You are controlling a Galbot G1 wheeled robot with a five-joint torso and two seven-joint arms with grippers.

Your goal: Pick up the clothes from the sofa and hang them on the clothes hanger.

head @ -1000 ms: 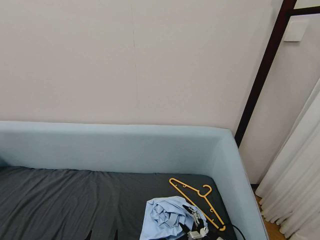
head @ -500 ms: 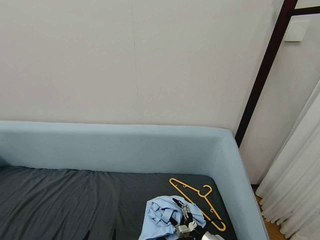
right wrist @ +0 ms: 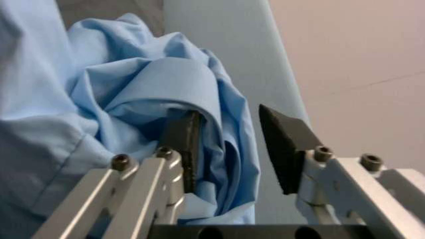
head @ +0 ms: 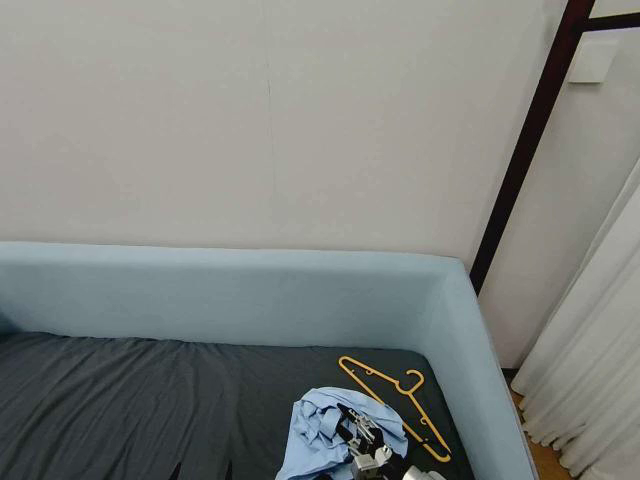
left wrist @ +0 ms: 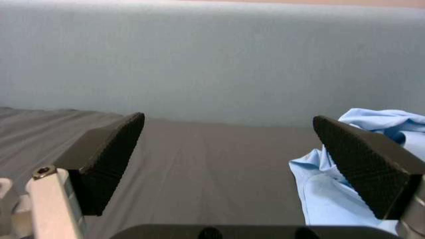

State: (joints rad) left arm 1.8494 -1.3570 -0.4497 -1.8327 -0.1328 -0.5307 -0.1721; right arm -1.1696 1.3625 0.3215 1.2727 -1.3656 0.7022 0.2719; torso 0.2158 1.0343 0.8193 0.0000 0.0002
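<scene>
- The sofa (head: 230,295) spans the head view, its pale blue back far and its dark grey seat (head: 120,400) near. The camera has not shifted over the last second.
- The left pincer (left wrist: 228,129) hovers low over bare seat left of the clothes, its fingers wide apart and holding nothing. It appears to be waiting.
- The blue garment (head: 318,428) lies crumpled on the seat near the sofa's right end, with its left edge just beside the left pincer's right finger in the left wrist view. A second ago it spread wider and flatter. Now it is bunched up and nudged slightly left.
- The right pincer (head: 362,432) has slid left from the garment's right edge into the heap. In the right wrist view its fingers (right wrist: 282,142) stand apart with a raised fold of blue cloth between them, one pad tucked under the fabric. They are not yet pressed together.
- I judge the pick-up to be at the grasp. The fold is lined up, and closing on it seems the remaining step before any lift.
- The orange hanger (head: 404,385) lies flat on the seat just right of the garment, where it was before, with nothing hung on it yet.
</scene>
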